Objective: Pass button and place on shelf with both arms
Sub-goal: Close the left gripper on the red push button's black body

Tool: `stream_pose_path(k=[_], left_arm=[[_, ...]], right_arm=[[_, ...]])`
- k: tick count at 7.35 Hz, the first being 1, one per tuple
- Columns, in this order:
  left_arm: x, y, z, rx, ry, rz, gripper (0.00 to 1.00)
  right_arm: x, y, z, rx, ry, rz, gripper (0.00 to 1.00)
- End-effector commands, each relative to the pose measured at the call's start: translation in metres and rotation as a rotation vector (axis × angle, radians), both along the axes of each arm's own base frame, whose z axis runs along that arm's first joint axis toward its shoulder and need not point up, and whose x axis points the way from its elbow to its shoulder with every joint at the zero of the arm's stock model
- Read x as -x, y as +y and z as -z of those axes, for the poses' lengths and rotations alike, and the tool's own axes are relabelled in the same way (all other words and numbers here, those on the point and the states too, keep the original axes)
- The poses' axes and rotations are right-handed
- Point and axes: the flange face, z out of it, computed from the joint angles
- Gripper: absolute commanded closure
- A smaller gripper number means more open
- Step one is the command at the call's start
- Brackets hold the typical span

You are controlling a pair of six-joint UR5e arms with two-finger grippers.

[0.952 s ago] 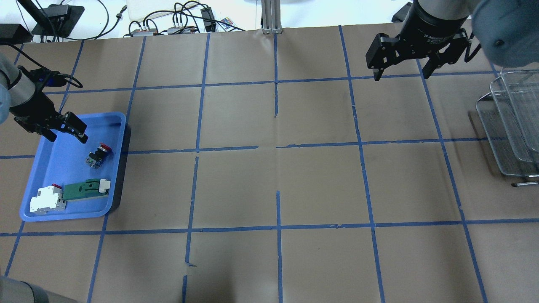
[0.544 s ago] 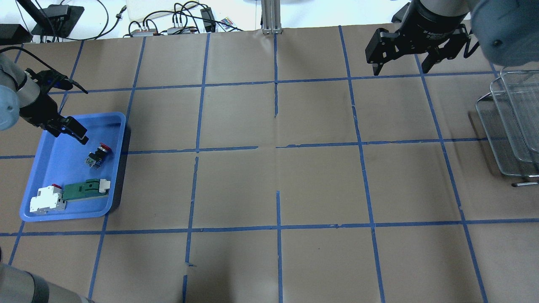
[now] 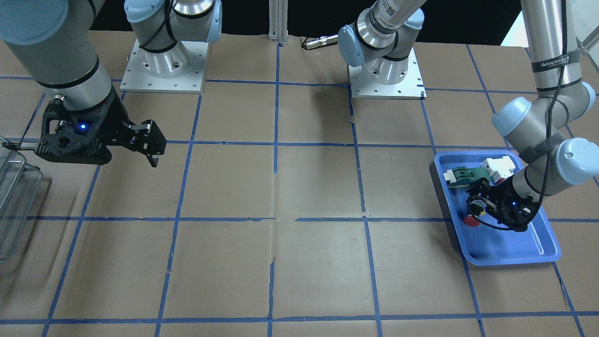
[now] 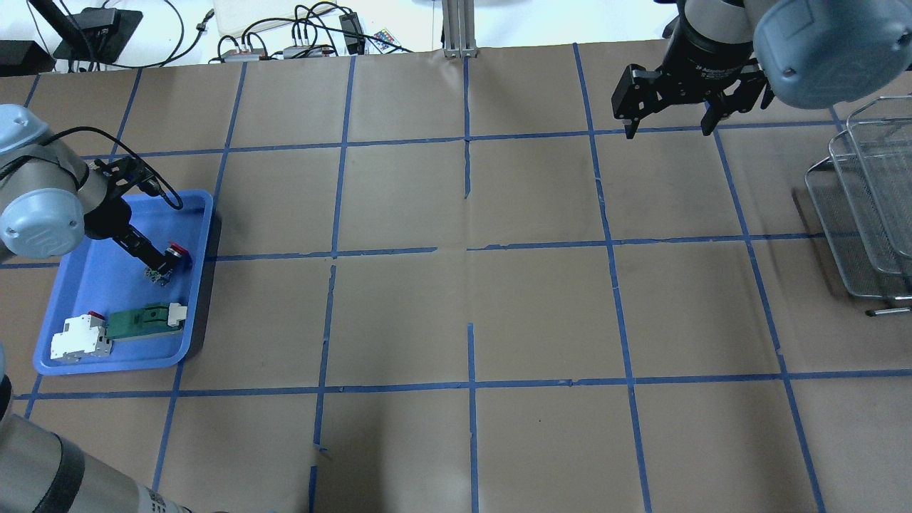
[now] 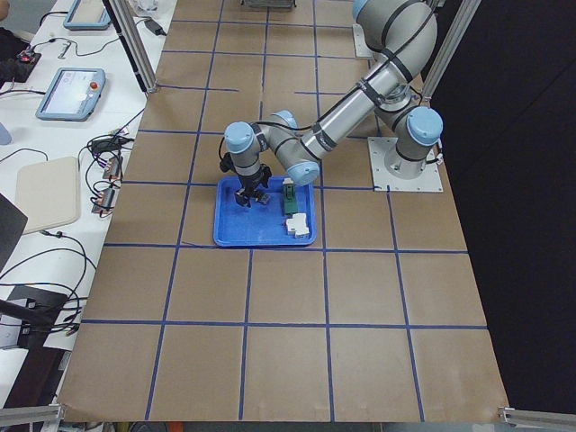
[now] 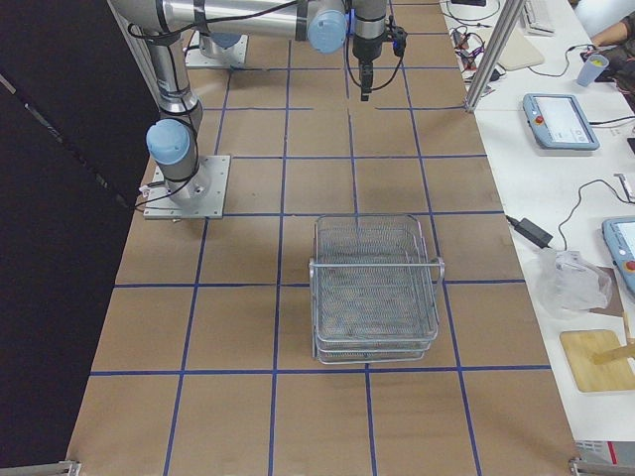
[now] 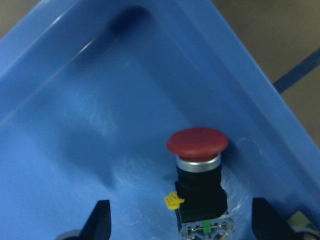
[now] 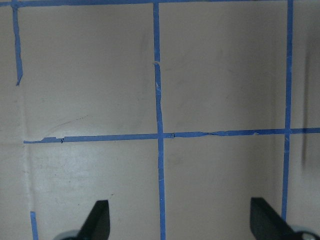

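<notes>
The button (image 4: 176,250), with a red cap on a black body, lies in the blue tray (image 4: 107,367) near its right wall. My left gripper (image 4: 159,265) is open and low in the tray. In the left wrist view its fingers (image 7: 100,222) stand on either side of the button (image 7: 197,142) without touching it. My right gripper (image 4: 666,127) is open and empty, hovering over the far right of the table. It also shows in the front view (image 3: 152,152). The wire-mesh shelf (image 4: 866,206) stands at the right edge, apart from both grippers.
A white-and-red block (image 4: 78,336) and a green flat part (image 4: 142,320) lie at the tray's near end. Cables and power bricks (image 4: 285,43) lie beyond the table's far edge. Blue tape lines grid the brown paper table (image 4: 470,285).
My left gripper has swung round and dropped into the tray, from beside the button to straddling it. My right gripper has sunk slightly.
</notes>
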Motion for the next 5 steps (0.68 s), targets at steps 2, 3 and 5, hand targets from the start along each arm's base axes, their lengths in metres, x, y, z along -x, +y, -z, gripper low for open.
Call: stream_pose_path(k=[2, 3, 5], left_arm=[[-0.012, 0.023, 0.012, -0.022, 0.014, -0.037, 0.03], [-0.021, 0.029, 0.011, -0.021, 0.016, -0.054, 0.07], [-0.018, 0.031, 0.019, -0.018, 0.049, -0.064, 0.12]], right_arm=[[0.000, 0.016, -0.006, -0.038, -0.010, 0.000, 0.00], [0.002, 0.028, -0.016, -0.048, -0.004, -0.007, 0.00], [-0.004, 0.037, -0.025, -0.043, -0.014, -0.023, 0.00]])
